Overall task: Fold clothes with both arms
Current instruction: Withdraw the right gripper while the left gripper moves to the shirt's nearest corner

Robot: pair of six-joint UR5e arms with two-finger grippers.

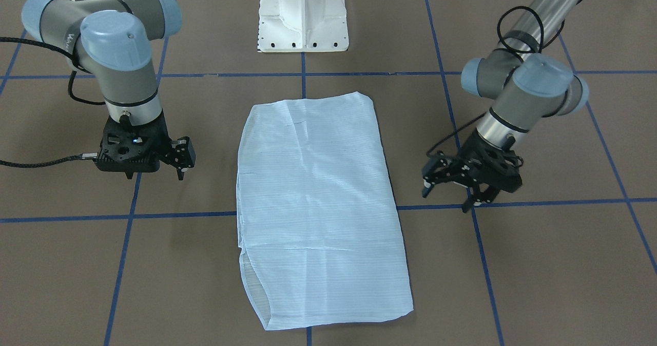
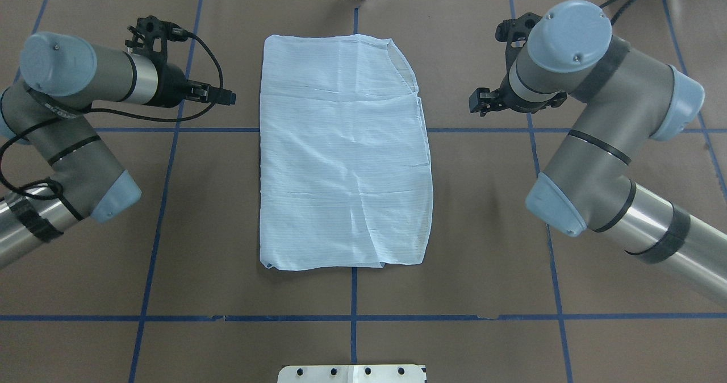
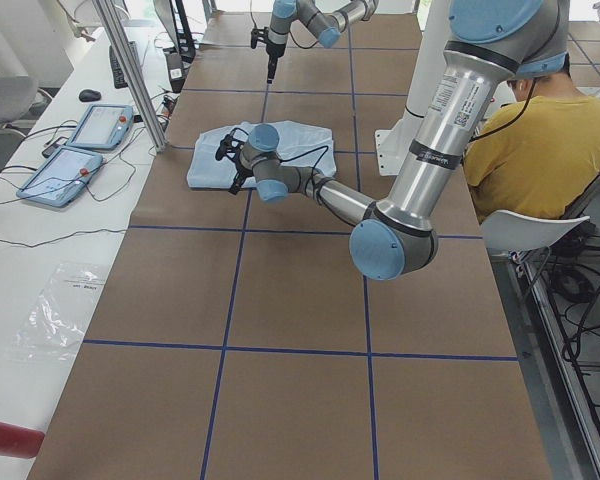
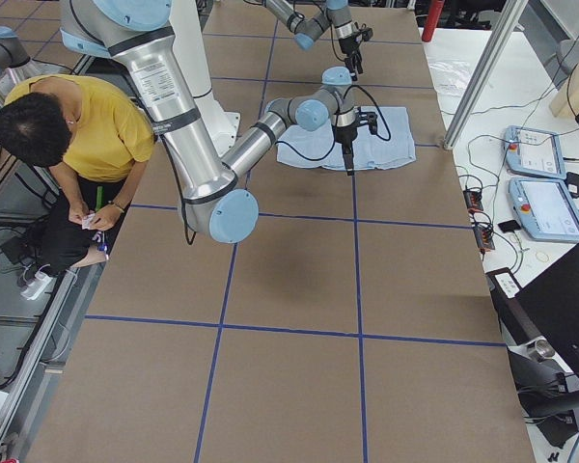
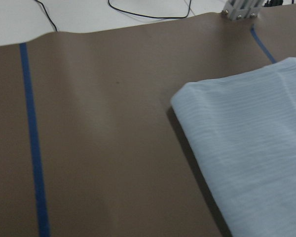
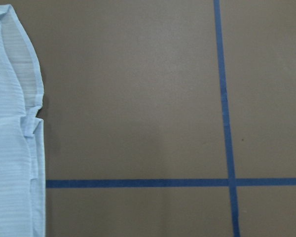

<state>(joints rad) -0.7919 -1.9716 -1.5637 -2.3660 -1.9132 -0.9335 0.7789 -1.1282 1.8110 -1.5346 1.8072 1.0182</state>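
The pale-blue striped shirt [image 1: 318, 207] lies flat in the middle of the table, folded into a long rectangle [image 2: 343, 155], with no sleeves or collar showing. My left gripper [image 1: 446, 197] hovers beside one long edge, apart from the cloth, its fingers spread open and holding nothing. Across the shirt, my right gripper [image 1: 180, 169] hangs just off the other long edge, also open and holding nothing. In the overhead view the left gripper [image 2: 227, 96] and right gripper [image 2: 476, 102] flank the shirt's far half. Each wrist view shows only a shirt edge [image 5: 256, 143] [image 6: 10, 163]; no fingers appear there.
The brown table cover carries a grid of blue tape lines [image 2: 352, 317]. The robot's white pedestal base [image 1: 303, 17] stands behind the shirt. A person in a yellow top [image 4: 77, 135] sits beside the table. Tablets [image 3: 75, 145] and cables lie on the white side bench.
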